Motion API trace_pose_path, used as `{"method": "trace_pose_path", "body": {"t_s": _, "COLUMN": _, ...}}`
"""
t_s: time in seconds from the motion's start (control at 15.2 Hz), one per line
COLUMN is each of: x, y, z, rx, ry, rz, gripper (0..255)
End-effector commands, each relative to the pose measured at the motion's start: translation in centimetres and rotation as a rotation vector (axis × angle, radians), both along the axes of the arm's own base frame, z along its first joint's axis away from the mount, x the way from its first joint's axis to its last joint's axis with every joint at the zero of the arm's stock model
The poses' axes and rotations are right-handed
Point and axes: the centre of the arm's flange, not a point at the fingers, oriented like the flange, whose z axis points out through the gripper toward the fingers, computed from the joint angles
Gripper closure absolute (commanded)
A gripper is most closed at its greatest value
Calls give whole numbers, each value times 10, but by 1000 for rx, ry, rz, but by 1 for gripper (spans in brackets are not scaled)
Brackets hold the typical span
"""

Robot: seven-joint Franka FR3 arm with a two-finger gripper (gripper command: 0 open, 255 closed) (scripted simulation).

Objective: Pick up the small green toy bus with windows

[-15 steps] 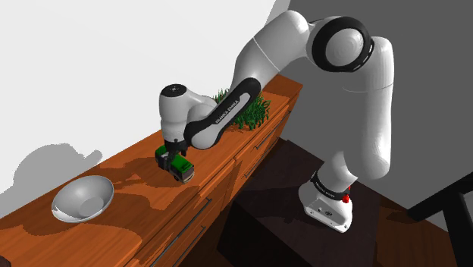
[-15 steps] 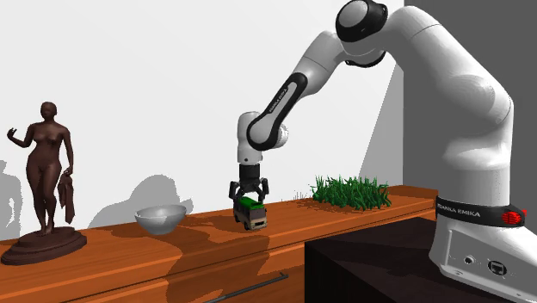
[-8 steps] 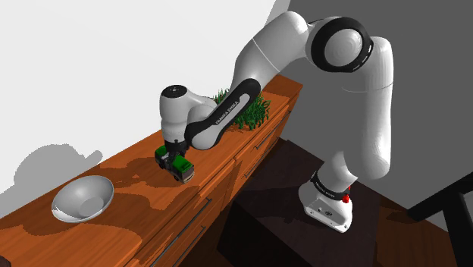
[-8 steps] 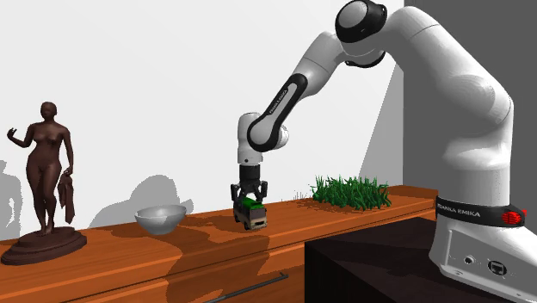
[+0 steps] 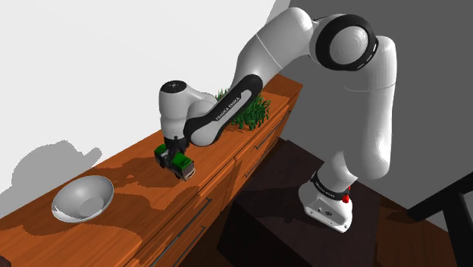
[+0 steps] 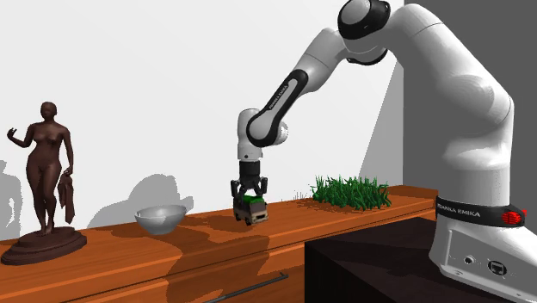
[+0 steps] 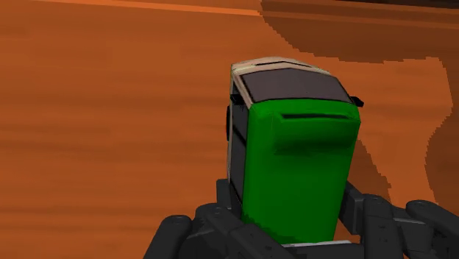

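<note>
The small toy bus [image 5: 177, 161] [image 6: 252, 207] has a green roof, cream sides and dark windows. It hangs just above the wooden sideboard top [image 5: 136, 220] [image 6: 120, 254]. My black gripper [image 5: 173, 157] [image 6: 250, 200] comes down on it from above and is shut on it. In the wrist view the bus [image 7: 298, 154] stands between the two fingers [image 7: 224, 217], which clasp its sides at the rear end; its windscreen end points away from the hand. The gripper [image 7: 294, 217] partly hides the bus's rear.
A grey bowl [image 5: 83, 199] [image 6: 160, 219] sits on the sideboard beyond the bus from the arm's base. A tuft of green grass [image 5: 246, 112] [image 6: 351, 191] lies toward the base. A dark brown figurine [image 6: 49, 181] stands at the far end. The dark stand [image 6: 370, 258] adjoins the sideboard.
The fingers closed from wide open onto the bus's sides. The gripper then rose a little, taking the bus just off the wood.
</note>
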Motion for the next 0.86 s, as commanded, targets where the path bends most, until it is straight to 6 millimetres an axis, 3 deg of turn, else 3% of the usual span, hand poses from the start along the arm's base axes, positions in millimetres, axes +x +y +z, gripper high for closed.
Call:
{"method": "trace_pose_path", "body": {"t_s": 0.0, "x": -1, "y": 1, "z": 11, "rx": 0, "ry": -1, "rz": 0, "gripper": 255}}
{"method": "trace_pose_path", "body": {"t_s": 0.66, "x": -1, "y": 1, "z": 64, "rx": 0, "ry": -1, "rz": 0, "gripper": 255}}
{"method": "trace_pose_path", "body": {"t_s": 0.79, "x": -1, "y": 1, "z": 65, "rx": 0, "ry": -1, "rz": 0, "gripper": 255}}
